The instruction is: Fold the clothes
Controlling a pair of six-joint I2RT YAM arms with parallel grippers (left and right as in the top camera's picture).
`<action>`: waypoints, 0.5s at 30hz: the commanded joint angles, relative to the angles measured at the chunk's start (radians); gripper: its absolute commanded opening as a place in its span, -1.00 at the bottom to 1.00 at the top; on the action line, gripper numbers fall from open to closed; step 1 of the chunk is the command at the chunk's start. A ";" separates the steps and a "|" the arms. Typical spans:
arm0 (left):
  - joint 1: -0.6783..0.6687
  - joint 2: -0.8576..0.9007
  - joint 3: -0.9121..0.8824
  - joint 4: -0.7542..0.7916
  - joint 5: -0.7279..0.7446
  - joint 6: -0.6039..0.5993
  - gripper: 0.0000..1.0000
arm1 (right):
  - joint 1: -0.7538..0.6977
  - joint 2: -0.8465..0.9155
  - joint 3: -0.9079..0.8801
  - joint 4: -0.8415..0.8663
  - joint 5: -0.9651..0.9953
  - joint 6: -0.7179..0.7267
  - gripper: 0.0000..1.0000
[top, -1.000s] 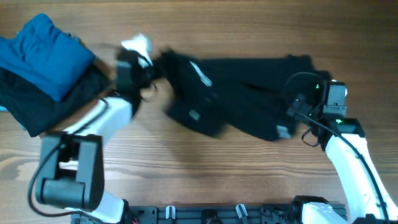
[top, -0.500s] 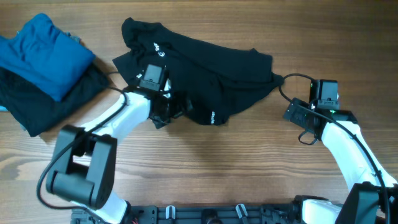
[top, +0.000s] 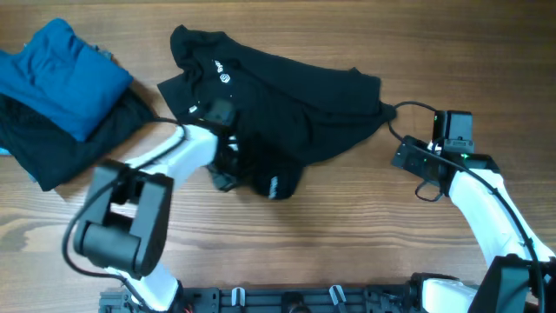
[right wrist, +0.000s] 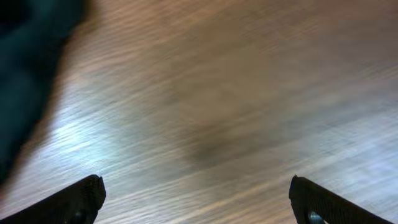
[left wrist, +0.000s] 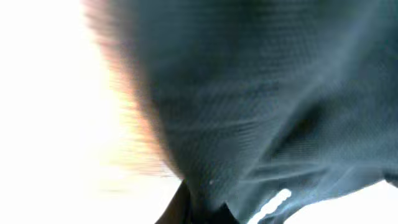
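Since half a second ago, the lower bunch of the clothes (top: 287,96) has shifted toward the table's (top: 365,252) near edge with the left gripper (top: 230,165); the garment lies crumpled at centre, logo up; left fingers are buried in fabric, shut on it; the right gripper (right wrist: 199,202), beside the sleeve, stands wide over bare wood; a folded blue garment (top: 61,69) lies far left.

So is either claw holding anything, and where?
The right gripper is open over the table, holding nothing. The left gripper is buried in the bunched edge of the black garment; fingers shut, holding it.
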 commanded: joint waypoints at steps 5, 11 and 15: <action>0.380 -0.042 -0.034 -0.140 -0.262 0.081 -0.92 | -0.002 0.074 0.002 0.103 -0.349 -0.061 0.63; 0.477 -0.042 -0.034 -0.185 -0.335 0.081 -0.92 | 0.003 0.277 0.002 0.333 -0.529 -0.017 -0.03; 0.473 -0.042 -0.034 -0.188 -0.334 0.081 -0.92 | 0.026 0.322 0.002 0.406 -0.529 0.006 -0.01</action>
